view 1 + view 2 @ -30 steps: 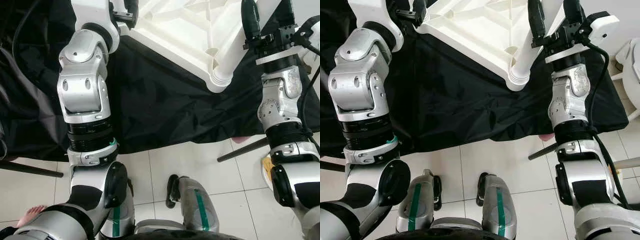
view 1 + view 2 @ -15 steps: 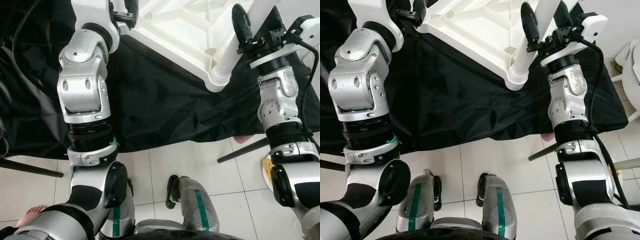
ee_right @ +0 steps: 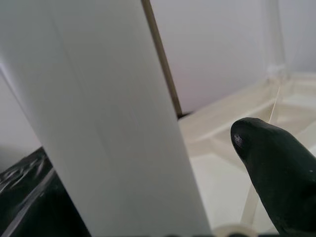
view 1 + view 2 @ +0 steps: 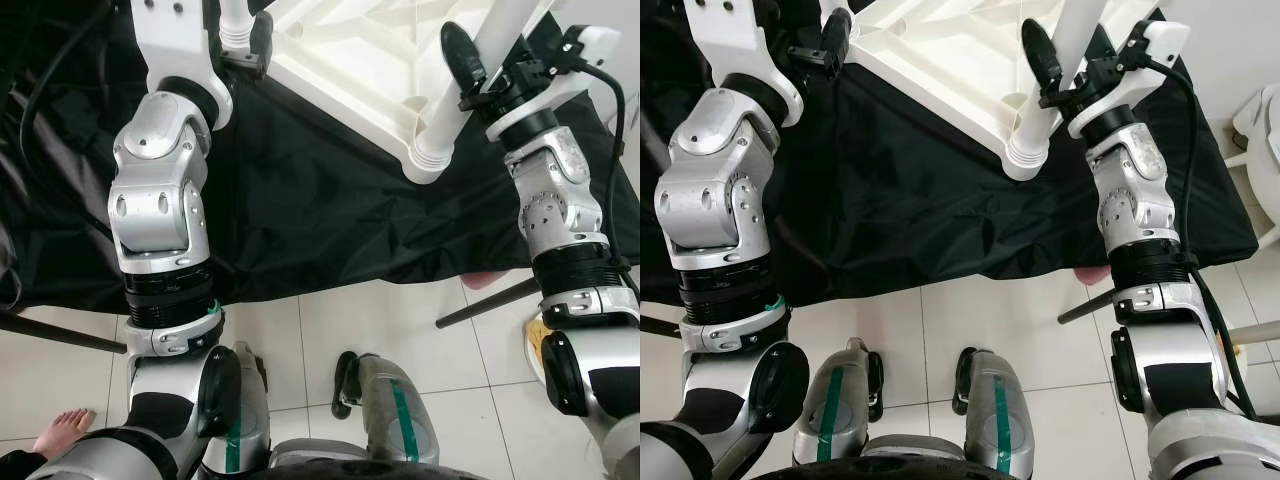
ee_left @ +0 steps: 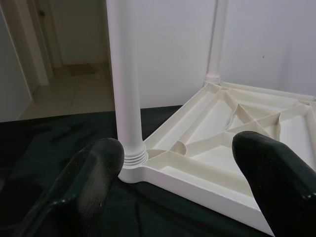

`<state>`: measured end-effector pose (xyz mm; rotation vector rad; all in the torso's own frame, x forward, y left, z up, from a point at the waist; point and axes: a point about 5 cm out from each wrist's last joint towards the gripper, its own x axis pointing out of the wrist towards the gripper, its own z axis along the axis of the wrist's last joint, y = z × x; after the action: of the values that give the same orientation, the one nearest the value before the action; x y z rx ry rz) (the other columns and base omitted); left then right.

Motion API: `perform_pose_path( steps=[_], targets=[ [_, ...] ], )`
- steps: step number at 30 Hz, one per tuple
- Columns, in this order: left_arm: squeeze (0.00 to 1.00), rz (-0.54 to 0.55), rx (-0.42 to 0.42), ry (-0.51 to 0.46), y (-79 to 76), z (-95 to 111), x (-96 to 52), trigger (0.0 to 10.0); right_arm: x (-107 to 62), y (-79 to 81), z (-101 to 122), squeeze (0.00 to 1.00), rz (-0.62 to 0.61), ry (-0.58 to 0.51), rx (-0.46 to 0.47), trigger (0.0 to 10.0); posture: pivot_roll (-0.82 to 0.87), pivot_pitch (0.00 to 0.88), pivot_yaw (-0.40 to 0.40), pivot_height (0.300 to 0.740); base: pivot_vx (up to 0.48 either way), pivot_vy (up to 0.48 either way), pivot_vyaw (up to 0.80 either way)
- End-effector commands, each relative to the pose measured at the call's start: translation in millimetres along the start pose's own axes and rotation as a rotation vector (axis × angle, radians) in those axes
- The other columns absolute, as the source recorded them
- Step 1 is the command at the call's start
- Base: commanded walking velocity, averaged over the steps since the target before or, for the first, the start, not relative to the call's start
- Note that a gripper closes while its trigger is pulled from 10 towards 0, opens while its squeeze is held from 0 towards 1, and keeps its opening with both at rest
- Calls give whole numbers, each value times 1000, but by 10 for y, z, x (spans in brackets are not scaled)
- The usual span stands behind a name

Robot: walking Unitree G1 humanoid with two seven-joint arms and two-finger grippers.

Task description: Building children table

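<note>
Nearest the camera, at 6 o'clock, the robot's 2 grey legs stand on pale floor tiles [image 4: 330,330], and a person's bare foot [image 4: 62,432] shows at 8 o'clock. Beyond them a black crinkled cloth [image 4: 320,210] spreads across the middle, and on it lies the white moulded-plastic children's table top [image 4: 350,60], upside down at 12 o'clock, its ribbed underside showing diagonal stiffeners. Round white legs rise from threaded corner sockets: the near-right white plastic leg [image 4: 455,90] at 1 o'clock and the left white plastic leg [image 5: 126,84] at 11 o'clock, with a third at a far corner. The right gripper [image 4: 1080,55] straddles the near-right leg with its fingers spread, not clamped on it. The left gripper [image 5: 182,173] sits just short of the left leg, fingers wide apart and holding nothing. The likely risk is a leg left only partly screwed in: if the right fingers close off-centre on the smooth tube they could slip, or tilt it and cross the thread. Pushing sideways could also slide the light top over the slippery cloth.
</note>
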<state>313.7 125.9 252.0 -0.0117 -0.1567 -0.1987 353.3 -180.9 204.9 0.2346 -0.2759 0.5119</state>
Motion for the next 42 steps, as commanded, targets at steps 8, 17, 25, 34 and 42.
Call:
perform_pose_path(
  steps=[8, 17, 25, 34, 42],
  targets=[
    [0, -69, 13, -21, -68, -77, -18, 10000, -21, 4, 10, 0, -26, -32, -37, 10000, 133, 0, 0, 740, 0, 0, 0],
    [0, -72, 52, -15, -109, -323, -68, 10000, -201, 33, -106, 0, -48, 10, -73, 10000, 114, 0, 0, 740, 0, 0, 0],
    [0, -69, 69, -15, -124, -407, -77, 10000, -271, 46, -127, 0, -66, 19, -99, 10000, 104, 55, -101, 740, 0, 0, 0],
    [0, -69, 69, -15, -124, -407, -77, 10000, -271, 46, -127, 0, -66, 19, -99, 10000, 104, 55, -101, 740, 0, 0, 0],
    [0, -69, 69, -15, -124, -407, -77, 10000, -271, 46, -127, 0, -66, 19, -99, 10000, 104, 55, -101, 740, 0, 0, 0]
  ],
)
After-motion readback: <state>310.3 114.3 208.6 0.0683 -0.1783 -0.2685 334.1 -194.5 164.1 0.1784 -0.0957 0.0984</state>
